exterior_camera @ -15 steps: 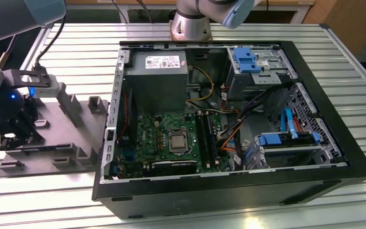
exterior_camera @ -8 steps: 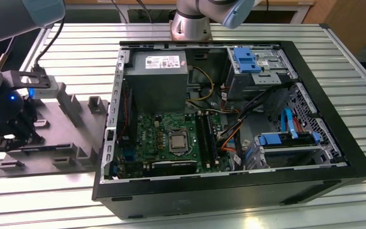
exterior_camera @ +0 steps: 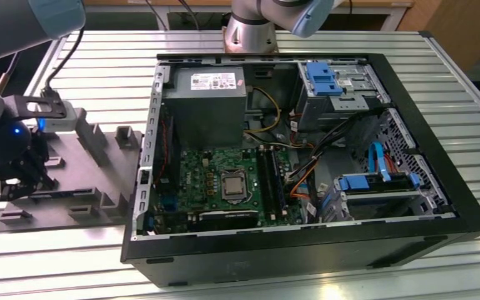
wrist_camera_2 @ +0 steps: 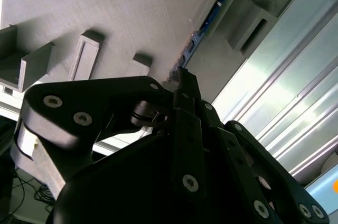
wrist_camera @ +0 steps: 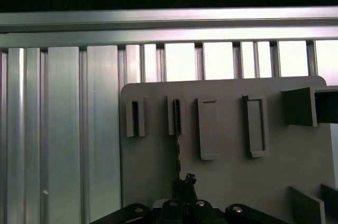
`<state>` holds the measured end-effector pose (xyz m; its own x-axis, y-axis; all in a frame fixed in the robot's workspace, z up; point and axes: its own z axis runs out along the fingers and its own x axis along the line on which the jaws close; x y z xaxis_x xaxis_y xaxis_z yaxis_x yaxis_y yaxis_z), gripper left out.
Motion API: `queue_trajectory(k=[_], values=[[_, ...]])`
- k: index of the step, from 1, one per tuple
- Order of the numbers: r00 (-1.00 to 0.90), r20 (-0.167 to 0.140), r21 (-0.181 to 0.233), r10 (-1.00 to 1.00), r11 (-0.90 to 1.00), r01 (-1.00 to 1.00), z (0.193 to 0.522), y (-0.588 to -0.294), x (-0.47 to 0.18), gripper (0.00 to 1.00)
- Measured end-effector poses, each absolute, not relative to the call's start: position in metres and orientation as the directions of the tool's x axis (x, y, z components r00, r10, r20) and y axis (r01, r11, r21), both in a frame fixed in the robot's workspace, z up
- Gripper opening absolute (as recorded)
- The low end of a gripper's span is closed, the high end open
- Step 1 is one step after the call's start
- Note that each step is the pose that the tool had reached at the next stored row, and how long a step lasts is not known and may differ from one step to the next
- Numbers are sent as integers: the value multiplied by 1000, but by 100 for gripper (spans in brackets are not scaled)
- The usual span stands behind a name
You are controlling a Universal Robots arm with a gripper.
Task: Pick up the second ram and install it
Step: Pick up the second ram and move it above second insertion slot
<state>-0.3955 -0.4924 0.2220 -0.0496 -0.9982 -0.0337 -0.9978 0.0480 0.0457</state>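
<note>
One memory stick matters here: the second ram (wrist_camera_2: 205,23) stands on its long edge in a narrow holder (wrist_camera: 172,115) on the grey tray (exterior_camera: 98,156). It is close to the tray's edge at the exterior view's left, where bare slats of the table (exterior_camera: 107,62) run alongside. The gripper (exterior_camera: 10,184) is low over that same edge of the tray. In both wrist views its jaws are drawn together with one end of the stick near them. I judge them closed merely near the stick rather than on it, though the gap itself is hidden by the gripper's own body. The stick lies along its holder, so it does not look lifted yet.

Further towards the exterior view's right, the open computer case (exterior_camera: 465,219) lies on its side on the table, well apart from the gripper. Inside it, the motherboard (exterior_camera: 210,165) sits toward the case's near edge, with the memory slots (exterior_camera: 271,181) just beside its silver chip (exterior_camera: 233,185). Whether a stick already sits in one of those slots I cannot tell.

By my reckoning the task is at its opening: grasping the stick, lifting it out, carrying it to the case and seating it in a slot are not yet done
</note>
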Motion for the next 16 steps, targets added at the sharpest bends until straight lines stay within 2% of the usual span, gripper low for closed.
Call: queue_trajectory(k=[16], values=[[-42,-34,46,-999,41,-998,217,-493,-396,11]])
